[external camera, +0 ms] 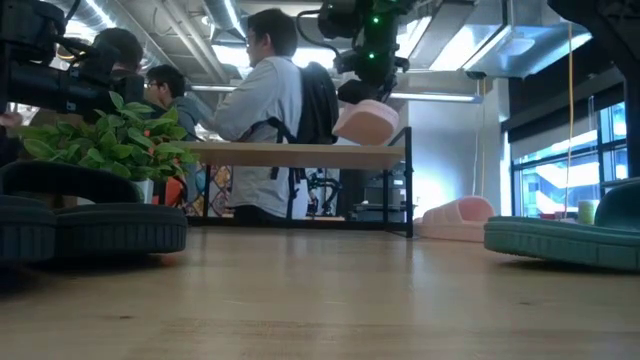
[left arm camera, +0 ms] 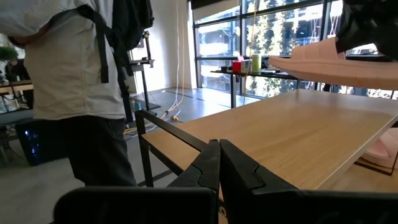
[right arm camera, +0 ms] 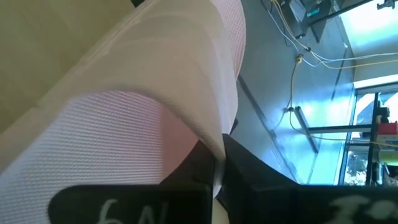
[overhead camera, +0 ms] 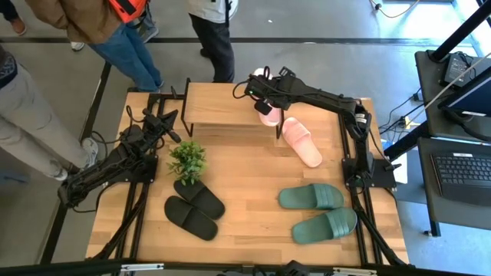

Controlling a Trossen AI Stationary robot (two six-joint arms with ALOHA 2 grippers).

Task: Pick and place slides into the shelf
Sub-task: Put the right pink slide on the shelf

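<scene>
The shelf (overhead camera: 222, 107) stands at the table's far edge, its light top board (external camera: 290, 153) on black legs. My right gripper (overhead camera: 265, 103) hangs over the shelf's right end, shut on one pale pink slide (external camera: 367, 122) held just above the board. The other pink slide (overhead camera: 301, 142) lies flat on the table to the right of the shelf. The green pair (overhead camera: 311, 197) lies at the near right and the black pair (overhead camera: 198, 198) at near left. My left gripper (left arm camera: 219, 163) is shut, empty, left of the shelf. My right gripper pinches the pink slide's wide strap (right arm camera: 214, 146) between its two fingers, the strap's thin wall running between the fingertips (right arm camera: 249, 171). It comes at the strap from above. The slide is lifted clear and hangs tilted under the gripper, over the shelf's right end.
A small potted plant (overhead camera: 186, 159) stands in front of the shelf, next to the black slides. Several people stand beyond the table's far and left edges (overhead camera: 215, 38). Bare tabletop lies between the plant and the green pair.
</scene>
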